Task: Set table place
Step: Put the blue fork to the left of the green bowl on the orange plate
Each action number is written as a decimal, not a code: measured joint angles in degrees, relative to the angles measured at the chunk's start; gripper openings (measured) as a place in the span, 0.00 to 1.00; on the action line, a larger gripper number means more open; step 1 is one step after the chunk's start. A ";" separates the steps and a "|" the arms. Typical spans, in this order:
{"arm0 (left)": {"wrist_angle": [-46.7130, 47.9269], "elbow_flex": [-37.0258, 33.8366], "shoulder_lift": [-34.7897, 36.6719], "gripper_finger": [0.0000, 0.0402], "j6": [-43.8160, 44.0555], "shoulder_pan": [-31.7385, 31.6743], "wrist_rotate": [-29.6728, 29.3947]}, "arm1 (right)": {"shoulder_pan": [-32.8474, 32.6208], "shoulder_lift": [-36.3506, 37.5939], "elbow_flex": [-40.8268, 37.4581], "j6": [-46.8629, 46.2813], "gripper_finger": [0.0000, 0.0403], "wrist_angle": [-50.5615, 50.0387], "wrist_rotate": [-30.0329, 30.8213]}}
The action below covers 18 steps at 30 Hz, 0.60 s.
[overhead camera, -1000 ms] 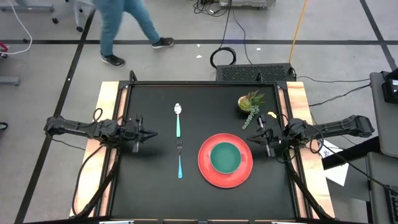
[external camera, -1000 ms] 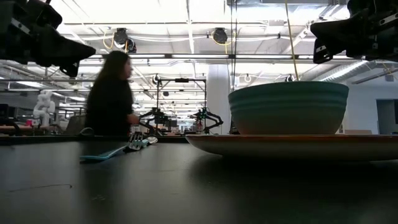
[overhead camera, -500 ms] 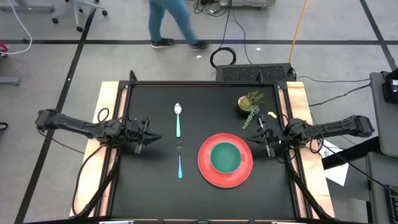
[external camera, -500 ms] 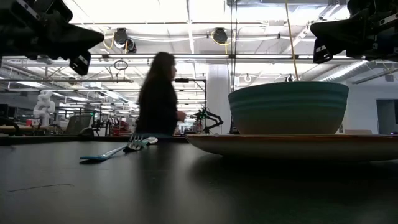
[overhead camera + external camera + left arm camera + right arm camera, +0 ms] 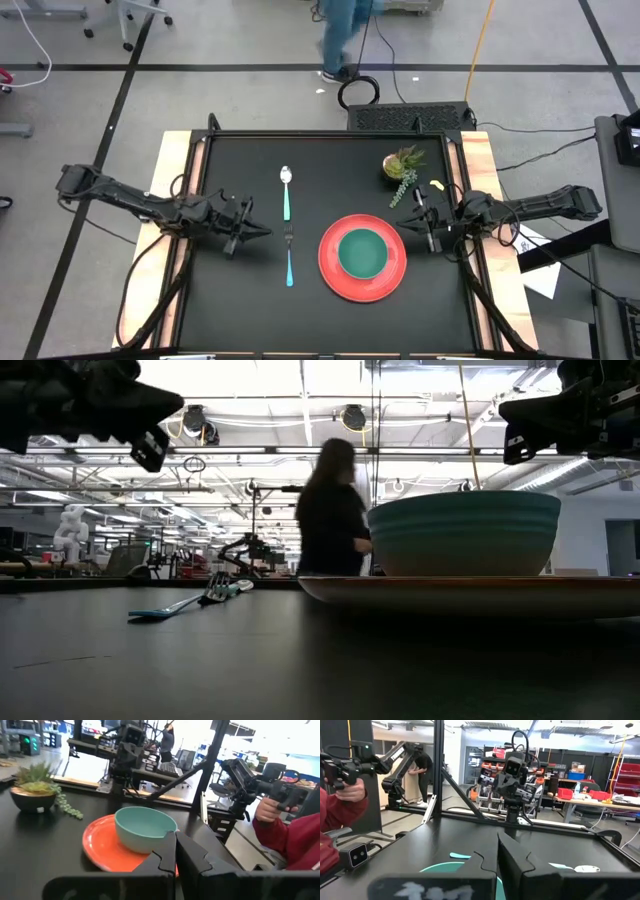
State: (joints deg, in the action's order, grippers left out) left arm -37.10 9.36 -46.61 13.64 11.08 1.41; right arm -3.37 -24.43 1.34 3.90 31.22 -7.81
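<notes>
Jaws of both grippers together, holding nothing

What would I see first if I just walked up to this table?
First, the big red plate with the teal bowl sitting on it, toward the right side of the black table. Next, the spoon and fork lying in a line left of the plate, and a small green plant at the far right.

Plate [image 5: 480,592] cut off, low view
</notes>
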 joint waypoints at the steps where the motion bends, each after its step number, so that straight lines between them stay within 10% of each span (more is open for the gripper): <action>1: 0.01 0.96 -1.25 0.02 0.15 0.29 -0.02 | 0.01 0.00 0.00 0.00 0.00 0.01 0.00; 18: -4.55 12.67 -25.02 0.02 6.36 4.17 -3.00 | 0.00 0.02 0.00 1.50 0.00 -0.62 -0.01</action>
State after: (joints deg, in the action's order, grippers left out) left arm -41.65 22.03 -71.64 20.00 15.25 -1.59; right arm -3.37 -24.40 1.34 5.40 30.60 -7.82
